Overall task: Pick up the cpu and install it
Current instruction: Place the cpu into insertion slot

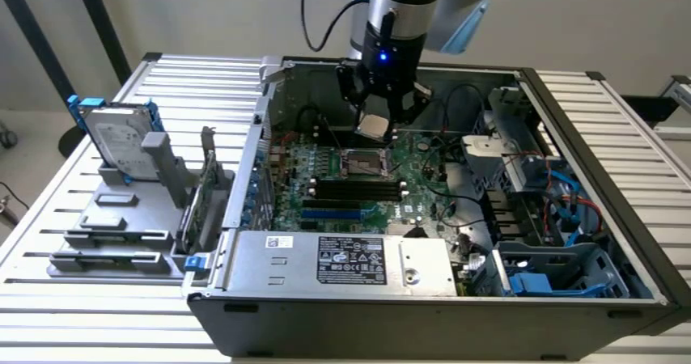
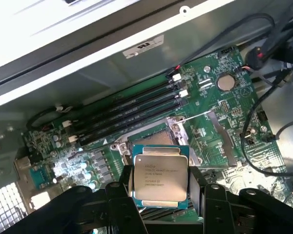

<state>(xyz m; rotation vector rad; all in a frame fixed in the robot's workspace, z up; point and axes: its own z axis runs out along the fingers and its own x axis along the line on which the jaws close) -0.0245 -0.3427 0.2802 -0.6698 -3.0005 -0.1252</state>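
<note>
The gripper (image 1: 375, 121) is clamped on the cpu (image 1: 374, 126), with one finger (image 2: 124, 187) against each of two opposite edges. The chip's silver lid and its printed lettering face the wrist camera, so the pickup is done.

In the exterior view the arm reaches down into the open computer case (image 1: 432, 323), which lies on the slatted bench (image 1: 616, 113). The cpu hangs over the circuit board (image 1: 416, 158), tilted a little rather than flat. The socket (image 1: 367, 164) lies close by, at about six o'clock from the cpu, with its frame open. The memory slots (image 1: 357, 190) are further along the same line. A hard drive (image 1: 112, 137) stands in a rack well apart, at about nine o'clock from the case.

The install is what remains. The cpu is not seated, and it looks to be clear of the socket, though the gap is hard to judge from either angle.
</note>
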